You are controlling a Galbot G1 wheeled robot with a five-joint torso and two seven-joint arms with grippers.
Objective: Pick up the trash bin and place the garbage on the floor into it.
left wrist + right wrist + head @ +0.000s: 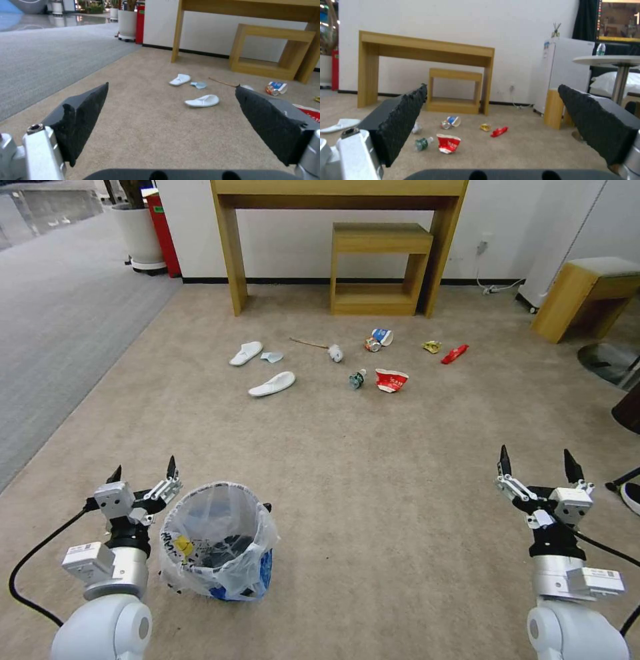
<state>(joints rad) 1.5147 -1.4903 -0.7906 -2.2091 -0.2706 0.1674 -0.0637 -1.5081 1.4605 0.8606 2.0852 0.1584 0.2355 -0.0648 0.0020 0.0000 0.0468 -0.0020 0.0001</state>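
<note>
While both tools gape empty, the left tool [143, 472] should pinch the small bag-lined dark trash bin [217, 543] at its rim.

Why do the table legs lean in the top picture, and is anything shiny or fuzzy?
Head view: a wide lens splays the wooden table legs outward; the trash bin liner gleams under even, soft-shadowed light. Left wrist view: the polished floor beyond the grey carpet mirrors the room; the open left gripper fingers look soft up close. Right wrist view: the right gripper, open too, is likewise soft.
</note>
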